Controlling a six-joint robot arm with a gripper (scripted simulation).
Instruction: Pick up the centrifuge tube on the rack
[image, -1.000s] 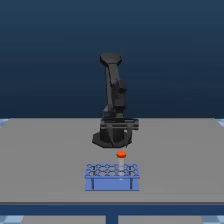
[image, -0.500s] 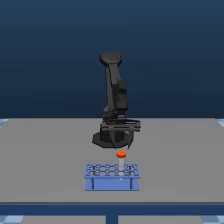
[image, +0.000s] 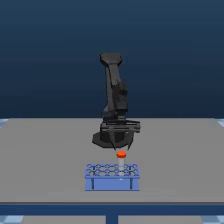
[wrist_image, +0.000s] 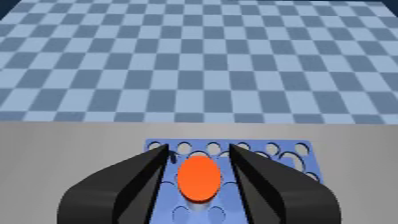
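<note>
Nearest in the wrist view, we find the gripper with its jaws spread, one finger on each side of the orange cap of the tube, gaps showing on both sides. The tube stands upright in a back-row hole of the rack. We judge two risks: closing too high and slipping off the cap, or a finger striking the rack and shifting it. Beyond lies the grey table.
</note>
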